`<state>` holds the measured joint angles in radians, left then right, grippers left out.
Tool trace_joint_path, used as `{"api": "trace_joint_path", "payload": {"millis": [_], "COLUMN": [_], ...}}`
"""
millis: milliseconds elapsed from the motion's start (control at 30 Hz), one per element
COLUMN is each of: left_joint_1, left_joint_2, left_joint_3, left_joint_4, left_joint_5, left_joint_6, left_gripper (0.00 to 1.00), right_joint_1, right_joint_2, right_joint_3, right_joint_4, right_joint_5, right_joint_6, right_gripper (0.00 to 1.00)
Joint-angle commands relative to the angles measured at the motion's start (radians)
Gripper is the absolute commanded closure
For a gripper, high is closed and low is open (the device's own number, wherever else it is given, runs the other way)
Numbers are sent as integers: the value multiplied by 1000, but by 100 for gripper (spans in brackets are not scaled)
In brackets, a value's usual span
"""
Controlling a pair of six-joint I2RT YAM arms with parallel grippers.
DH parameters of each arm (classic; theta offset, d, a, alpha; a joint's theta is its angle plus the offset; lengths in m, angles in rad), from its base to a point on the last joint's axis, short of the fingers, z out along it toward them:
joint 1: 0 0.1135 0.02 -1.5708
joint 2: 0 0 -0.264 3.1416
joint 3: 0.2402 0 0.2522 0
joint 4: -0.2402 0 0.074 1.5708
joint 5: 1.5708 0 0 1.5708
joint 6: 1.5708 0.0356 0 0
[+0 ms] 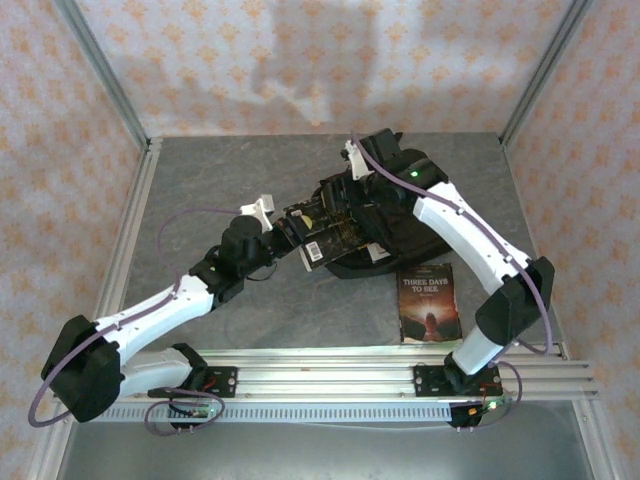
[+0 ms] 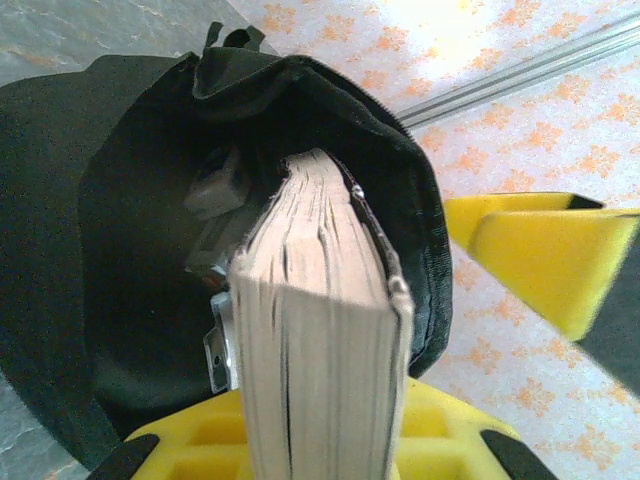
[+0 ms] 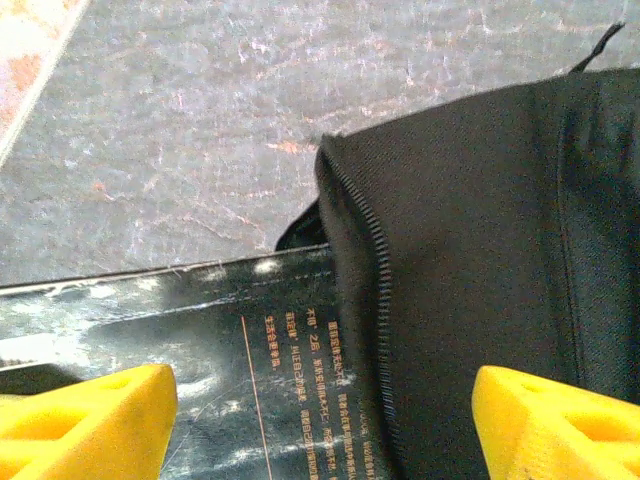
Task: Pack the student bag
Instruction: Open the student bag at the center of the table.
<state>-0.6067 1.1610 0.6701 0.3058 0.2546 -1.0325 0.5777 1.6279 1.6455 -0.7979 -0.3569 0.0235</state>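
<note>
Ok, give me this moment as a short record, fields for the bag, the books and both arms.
backpack: black, lying on the table, mouth open
held book: far end inside the backpack's mouth
left gripper: jaws shut on held book
right gripper: jaws open over the backpack's zip edge
second book: flat on table, cover up, near the backpack

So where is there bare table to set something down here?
Bare table lies far left, between the left rail and the bag, and in front, between the left arm and the lying book. Crowded at the bag mouth, where the right arm and the left arm's held book meet.
</note>
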Motion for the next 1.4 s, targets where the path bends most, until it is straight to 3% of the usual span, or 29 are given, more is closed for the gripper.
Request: {"api": "trace_joint_path", "payload": {"millis": [0, 167, 233, 300, 433, 533, 733, 933, 1200, 1367], "left_joint_1": [-3, -8, -8, -8, -8, -2, -1, -1, 1, -2], "left_joint_2": [5, 9, 9, 6, -4, 18, 94, 108, 13, 72], "left_joint_3": [8, 9, 10, 9, 27, 29, 62, 68, 83, 118], "left_joint_4": [152, 150, 148, 137, 20, 3, 30, 129, 84, 143], "left_joint_5": [17, 16, 16, 12, -33, -37, 3, 43, 4, 28], "left_joint_6": [-29, -24, -24, -19, 1, -16, -48, -87, -58, -91], "left_gripper": [100, 100, 100, 100, 100, 100, 100, 100, 100, 100], "right_joint_1": [2, 2, 2, 2, 5, 5, 5, 5, 5, 4], "right_joint_2": [45, 113, 130, 122, 42, -47, -174, -195, -192, -176], "right_joint_3": [35, 63, 82, 87, 56, 19, -18, -13, -9, 12], "right_joint_4": [-60, -78, -89, -87, -48, -4, 44, 26, 29, 17], "right_joint_5": [53, 76, 138, 213, 348, 434, 456, 453, 450, 443], "right_joint_6": [-32, -36, -31, -24, -6, 4, 26, 39, 45, 52], "right_gripper": [22, 29, 45, 70, 99, 100, 100, 100, 100, 100]}}
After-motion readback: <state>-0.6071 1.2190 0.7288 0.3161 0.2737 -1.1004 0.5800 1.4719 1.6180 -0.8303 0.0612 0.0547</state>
